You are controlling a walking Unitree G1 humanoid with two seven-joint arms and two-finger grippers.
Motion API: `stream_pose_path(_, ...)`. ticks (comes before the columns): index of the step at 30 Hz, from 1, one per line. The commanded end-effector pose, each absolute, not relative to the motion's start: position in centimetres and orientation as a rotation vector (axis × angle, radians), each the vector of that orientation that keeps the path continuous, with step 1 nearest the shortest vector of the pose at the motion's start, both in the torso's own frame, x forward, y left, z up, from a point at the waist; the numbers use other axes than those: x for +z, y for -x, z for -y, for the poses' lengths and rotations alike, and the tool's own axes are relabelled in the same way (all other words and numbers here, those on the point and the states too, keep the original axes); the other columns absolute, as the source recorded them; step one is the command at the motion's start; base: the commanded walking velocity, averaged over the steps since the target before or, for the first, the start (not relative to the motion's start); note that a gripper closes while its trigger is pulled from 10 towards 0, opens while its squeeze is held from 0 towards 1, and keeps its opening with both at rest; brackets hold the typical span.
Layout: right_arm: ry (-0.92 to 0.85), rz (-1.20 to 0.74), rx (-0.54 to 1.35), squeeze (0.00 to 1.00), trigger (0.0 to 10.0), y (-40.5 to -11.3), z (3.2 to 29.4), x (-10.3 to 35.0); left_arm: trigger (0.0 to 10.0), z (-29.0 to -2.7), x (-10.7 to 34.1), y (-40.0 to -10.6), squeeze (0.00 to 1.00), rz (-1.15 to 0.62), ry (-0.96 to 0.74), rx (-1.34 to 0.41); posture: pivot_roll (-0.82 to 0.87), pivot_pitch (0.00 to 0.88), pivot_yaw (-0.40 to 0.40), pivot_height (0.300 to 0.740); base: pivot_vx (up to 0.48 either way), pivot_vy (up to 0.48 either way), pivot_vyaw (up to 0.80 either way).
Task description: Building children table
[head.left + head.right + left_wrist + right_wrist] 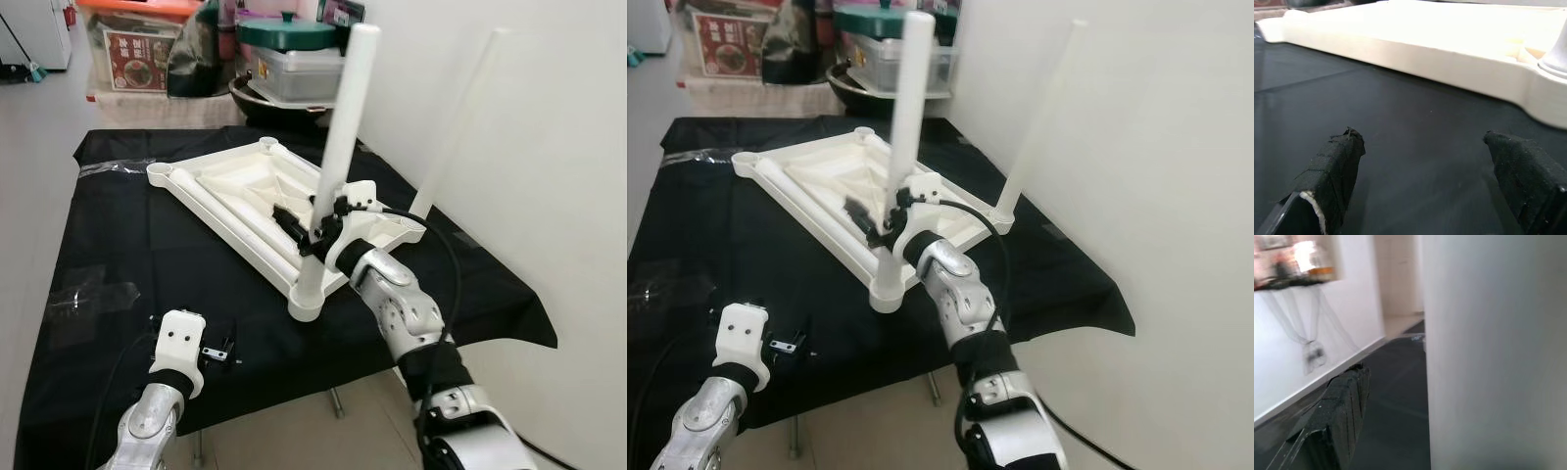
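Observation:
A white children's table top (235,191) lies upside down on a black cloth (127,235). One white leg (343,127) stands a little tilted in the near corner socket (312,294). My right gripper (306,233) is open around this leg low down; in the right wrist view the leg (1493,352) sits close beside one black finger (1337,416). A second leg (460,127) stands upright at the right corner by the wall. My left gripper (220,350) rests low over the cloth near the front edge, open, with nothing between its fingers (1332,176).
Two far corner sockets (162,172) of the table top stand without legs. Boxes and pots (289,59) crowd a cloth-covered surface behind the table. A white wall (549,147) runs close along the right side. Clear tape (93,294) lies on the cloth at left.

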State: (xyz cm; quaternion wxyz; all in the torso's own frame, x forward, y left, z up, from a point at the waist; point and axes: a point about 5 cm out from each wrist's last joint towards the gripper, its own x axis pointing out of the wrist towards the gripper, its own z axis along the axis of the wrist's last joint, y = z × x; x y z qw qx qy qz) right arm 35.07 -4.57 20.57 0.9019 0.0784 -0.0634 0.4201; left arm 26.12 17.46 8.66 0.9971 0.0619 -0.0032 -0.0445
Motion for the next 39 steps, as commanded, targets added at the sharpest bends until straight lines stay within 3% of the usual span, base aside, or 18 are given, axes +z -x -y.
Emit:
stream_pose_path(1,-0.128,0.124,0.986,0.00,10.0,-33.9,2.9,19.9,10.0,-17.3,8.3,-26.1,0.00,-0.004,-0.126,-0.096,0.18,0.000,-0.158,0.740,0.000,0.000,0.00)
stream_pose_path(8,-0.094,0.080,1.084,0.00,9.8,-32.9,1.0,18.0,10.0,-17.4,8.4,-26.1,0.00,-0.002,-0.125,-0.088,0.19,0.000,-0.171,0.740,0.000,0.000,0.00)
stream_pose_path(9,-0.095,0.080,1.100,0.00,9.5,-32.9,0.7,18.0,10.0,-17.4,8.3,-26.1,0.00,-0.003,-0.125,-0.087,0.19,0.000,-0.171,0.740,0.000,0.000,0.00)
stream_pose_path(10,-0.093,0.081,1.104,0.00,7.6,-33.0,0.5,18.0,10.0,-17.4,8.3,-26.1,0.00,-0.004,-0.124,-0.088,0.19,0.000,-0.170,0.740,0.000,0.000,0.00)
stream_pose_path(12,-0.093,0.081,1.104,0.00,7.6,-33.0,0.5,18.0,10.0,-17.4,8.3,-26.1,0.00,-0.004,-0.124,-0.088,0.19,0.000,-0.170,0.740,0.000,0.000,0.00)
stream_pose_path(13,-0.092,0.088,1.119,0.00,1.4,-33.1,0.5,18.0,10.0,-17.3,8.3,-26.1,0.00,-0.004,-0.124,-0.090,0.19,0.000,-0.170,0.740,0.000,0.000,0.00)
stream_pose_path(14,-0.101,0.103,1.108,0.00,0.0,-33.2,0.5,18.1,10.0,-17.2,8.3,-26.1,0.00,-0.004,-0.123,-0.092,0.19,0.000,-0.171,0.740,0.000,0.000,0.00)
stream_pose_path(17,-0.081,0.114,1.057,0.00,0.0,-33.6,0.8,18.1,10.0,-17.2,8.3,-26.1,0.00,-0.003,-0.123,-0.092,0.18,0.000,-0.171,0.740,0.000,0.000,0.00)
stream_pose_path(20,0.017,-0.051,0.540,0.00,0.0,-36.7,3.7,16.1,10.0,-17.3,8.3,-26.1,0.00,-0.003,-0.123,-0.089,0.18,0.000,-0.170,0.740,0.000,0.000,0.00)
stream_pose_path(24,0.036,-0.162,0.079,0.00,0.0,-37.7,8.1,14.3,10.0,-17.2,8.3,-26.0,0.00,-0.004,-0.123,-0.091,0.18,0.000,-0.169,0.740,0.000,0.000,0.00)
stream_pose_path(26,0.034,-0.167,0.008,0.00,0.0,-37.4,8.8,14.0,10.0,-17.3,8.3,-26.0,0.00,-0.004,-0.124,-0.091,0.18,0.000,-0.163,0.740,0.000,0.000,0.00)
stream_pose_path(27,0.013,-0.179,-0.003,0.00,8.1,-36.7,8.6,13.7,10.0,-17.3,8.3,-26.0,0.00,-0.005,-0.126,-0.094,0.17,0.000,-0.156,0.740,0.000,0.000,0.00)
stream_pose_path(29,0.007,-0.182,0.008,0.00,8.1,-36.5,8.4,13.7,10.0,-17.3,8.3,-26.0,0.00,-0.006,-0.126,-0.095,0.17,0.000,-0.156,0.740,0.000,0.000,0.00)
stream_pose_path(30,-0.001,-0.161,0.050,0.00,10.0,-36.3,7.8,13.9,10.0,-17.2,8.3,-26.0,0.00,-0.007,-0.126,-0.098,0.16,0.000,-0.150,0.740,0.000,0.000,0.00)
stream_pose_path(34,-0.045,-0.095,0.134,0.00,10.0,-36.2,6.9,14.8,10.0,-17.2,8.2,-26.1,0.00,-0.008,-0.126,-0.102,0.16,0.000,-0.149,0.740,0.000,0.000,0.00)
stream_pose_path(35,-0.073,-0.060,0.173,1.00,10.0,-36.1,6.5,15.2,10.0,-17.2,8.2,-26.1,0.00,-0.008,-0.127,-0.103,0.16,0.000,-0.149,0.740,0.000,0.000,0.00)
stream_pose_path(38,-0.162,-0.053,0.291,1.00,10.0,-36.1,5.1,16.4,10.0,-17.2,8.3,-26.1,0.00,-0.007,-0.128,-0.103,0.17,0.000,-0.152,0.740,0.000,0.000,0.00)
stream_pose_path(39,-0.202,-0.039,0.414,0.08,10.0,-36.1,4.2,17.5,10.0,-17.3,8.3,-26.2,0.00,-0.005,-0.128,-0.100,0.17,0.000,-0.152,0.740,0.000,0.000,0.00)
